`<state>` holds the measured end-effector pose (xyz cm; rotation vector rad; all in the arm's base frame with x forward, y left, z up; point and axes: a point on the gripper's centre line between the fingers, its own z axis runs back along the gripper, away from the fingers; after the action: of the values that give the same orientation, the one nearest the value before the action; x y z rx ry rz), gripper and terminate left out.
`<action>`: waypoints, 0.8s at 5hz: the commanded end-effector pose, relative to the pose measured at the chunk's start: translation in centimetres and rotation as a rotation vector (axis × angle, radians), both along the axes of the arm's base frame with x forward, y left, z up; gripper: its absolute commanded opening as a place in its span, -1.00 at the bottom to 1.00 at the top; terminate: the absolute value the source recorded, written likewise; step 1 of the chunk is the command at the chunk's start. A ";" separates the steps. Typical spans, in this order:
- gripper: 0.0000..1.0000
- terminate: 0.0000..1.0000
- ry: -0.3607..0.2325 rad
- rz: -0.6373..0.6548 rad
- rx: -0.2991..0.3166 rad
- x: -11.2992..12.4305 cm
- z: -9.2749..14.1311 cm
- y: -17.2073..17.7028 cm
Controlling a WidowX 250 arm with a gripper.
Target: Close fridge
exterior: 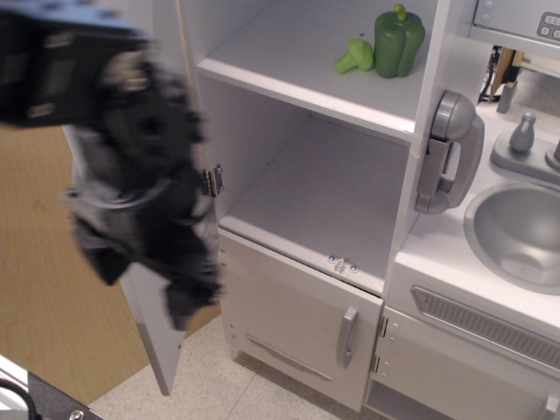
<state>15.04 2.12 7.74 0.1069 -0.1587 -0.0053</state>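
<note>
Standing wide open, the fridge [306, 131] fills the middle of the view: tall white cabinet w/ two bare-ish white shelves, its big door [157, 341] swung out to the left and seen at a slant, hinge [213, 180] visible at the cabinet's left wall. Task not done yet; door is nowhere near the frame.

Right of it sits the sink unit, w/ a grey basin [516, 232] and a grey toy phone [448, 153] on the side panel. Below the open compartment is the smaller lower door [297, 319] w/ a short grey handle, shut.

Arm and gripper [144, 262] are a dark smear in front of the door, on its inner side as far as I can judge. Too blurred to say if the fingers are spread or closed, or if they touch the door at all (cannot tell).

Top shelf holds a green pepper [399, 39] and a small broccoli [355, 55], just beside each other.

Risks, imo: at this speed a push could land off the panel edge and slip past; a hard shove could slam the door, bounce it back open, or rock the light cabinet and topple the veg.
</note>
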 end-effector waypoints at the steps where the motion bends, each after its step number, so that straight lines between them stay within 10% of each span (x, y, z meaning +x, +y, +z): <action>1: 1.00 -1.00 0.018 -0.036 -0.004 -1.0 1.1 4.7; 4: 1.00 -1.00 0.094 0.010 0.010 0.3 2.0 12.8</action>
<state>14.98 14.30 8.81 0.0873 -0.0377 0.0018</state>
